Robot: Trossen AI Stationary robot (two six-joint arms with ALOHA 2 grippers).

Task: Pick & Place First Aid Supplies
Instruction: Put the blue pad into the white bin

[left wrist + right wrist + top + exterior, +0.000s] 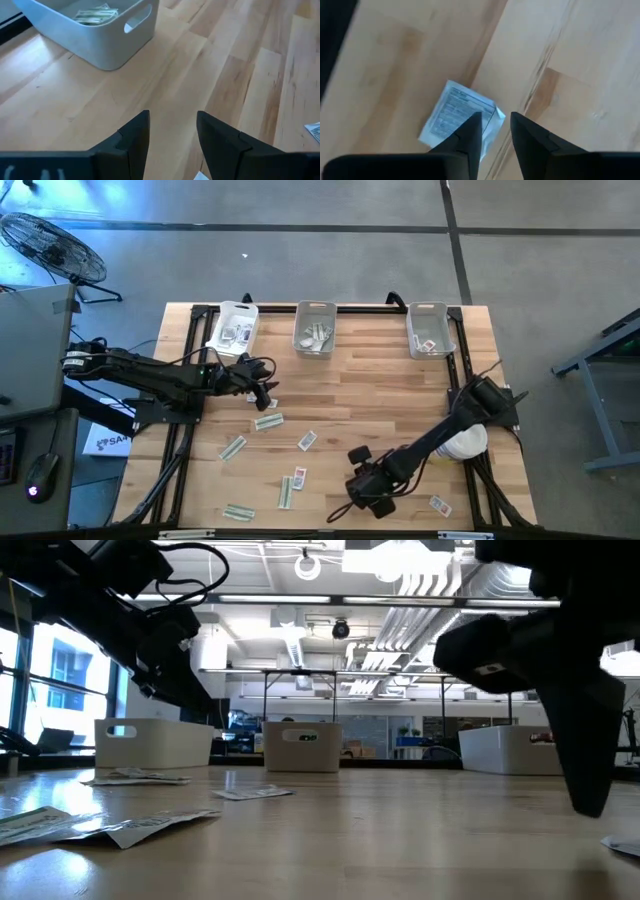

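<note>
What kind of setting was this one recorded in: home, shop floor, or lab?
Most likely a lab or open workshop. The wooden table stands on a bare concrete floor, a fan sits on the floor nearby, and the low view shows exposed ceiling ducts over more workbenches.

Right claw (495, 131) partly hides a packet (451, 116).

Even, bright overhead light — the ceiling lamps (400, 562) glare white in the low view, leaving both arms there as near-black silhouettes. The table (370, 405) shows only soft, faint shadows from above. In the right wrist view the wood and the packet (460, 117) are blurred — the print is unreadable.
</note>
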